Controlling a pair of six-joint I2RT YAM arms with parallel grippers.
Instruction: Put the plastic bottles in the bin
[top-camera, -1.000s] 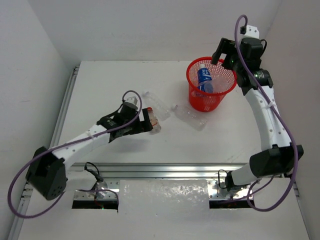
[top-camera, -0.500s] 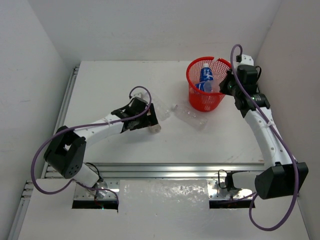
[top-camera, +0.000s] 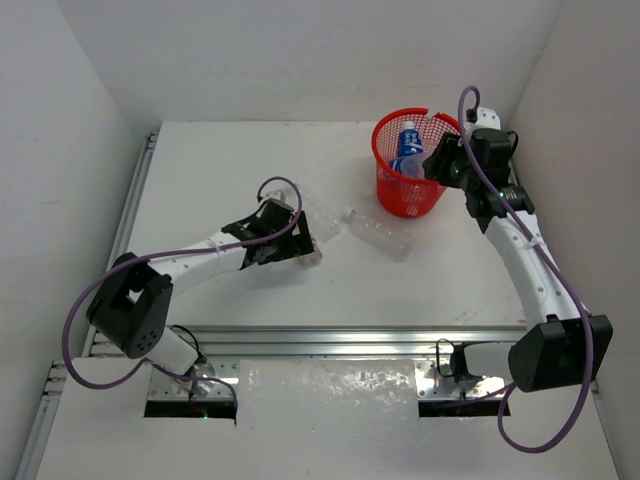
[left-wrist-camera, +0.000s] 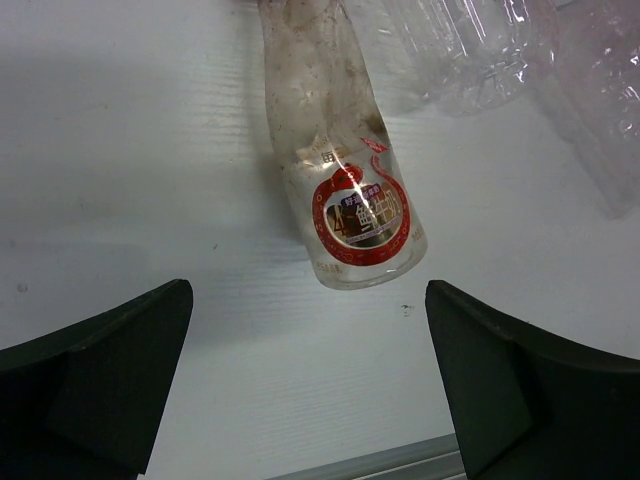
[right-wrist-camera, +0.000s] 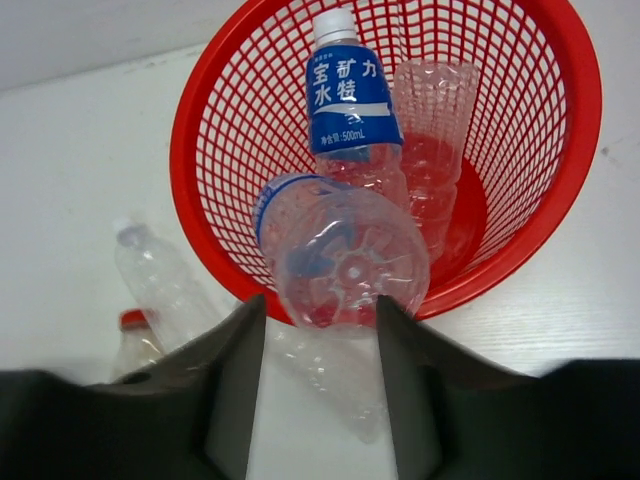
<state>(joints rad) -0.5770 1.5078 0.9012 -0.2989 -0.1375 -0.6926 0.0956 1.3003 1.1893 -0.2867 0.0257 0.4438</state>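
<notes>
The bin (top-camera: 400, 200) is a red mesh basket at the back right. In it lie a blue-labelled, white-capped plastic bottle (right-wrist-camera: 345, 100), a clear unlabelled one (right-wrist-camera: 430, 150) and a third (right-wrist-camera: 345, 265) leaning on the near rim, base toward the camera. My right gripper (right-wrist-camera: 320, 330) sits just behind that base, jaws partly apart with nothing between them. My left gripper (left-wrist-camera: 310, 370) stands wide open just short of a red-labelled bottle (left-wrist-camera: 345, 200) lying on the table. Beside it lie crushed clear bottles (left-wrist-camera: 460, 50); one (top-camera: 380, 235) lies between it and the bin (right-wrist-camera: 570, 180).
An aluminium rail (top-camera: 330, 338) runs along the near table edge and another (top-camera: 135, 200) down the left side. White walls enclose the table, the right one close to my right arm. A red-capped bottle (right-wrist-camera: 135, 335) shows left of the bin.
My right gripper dropped from above the bin to its rim and narrowed its jaws. My left gripper slid forward and turned toward the red-labelled bottle, still open.
</notes>
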